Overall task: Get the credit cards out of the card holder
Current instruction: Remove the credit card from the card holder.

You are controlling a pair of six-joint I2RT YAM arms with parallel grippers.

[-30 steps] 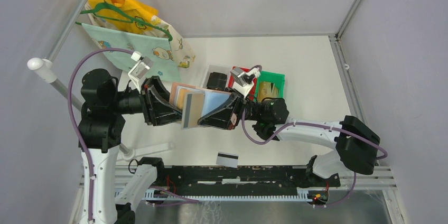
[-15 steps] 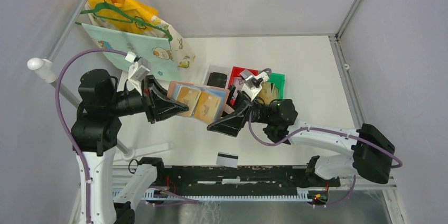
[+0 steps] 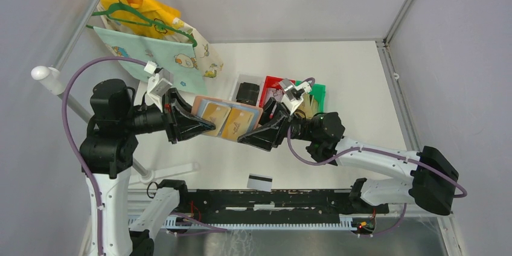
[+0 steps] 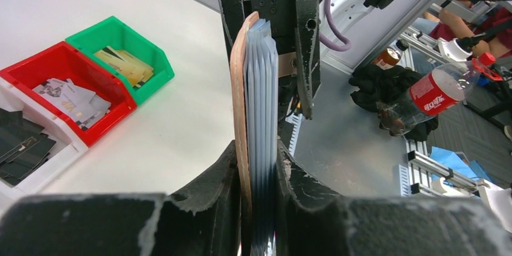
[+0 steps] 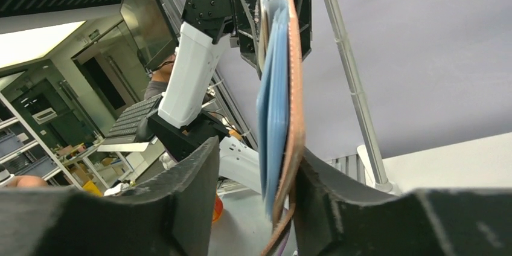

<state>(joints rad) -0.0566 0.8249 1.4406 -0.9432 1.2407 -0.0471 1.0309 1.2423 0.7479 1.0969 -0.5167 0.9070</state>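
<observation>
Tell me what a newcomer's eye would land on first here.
The open card holder hangs in mid-air above the table between both arms, gold cards showing in its clear pockets. The left gripper is clamped on one edge, while the right gripper has its jaws straddling the opposite edge without closing. One white card with a black stripe lies alone on the table near the arms' bases.

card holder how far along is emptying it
Done: one white card with a black stripe lies on the table. In hand: the left jaws clamp the open card holder in the air, the right jaws straddle its far edge, not closed. Left: at least two tan cards sit in its pockets.
</observation>
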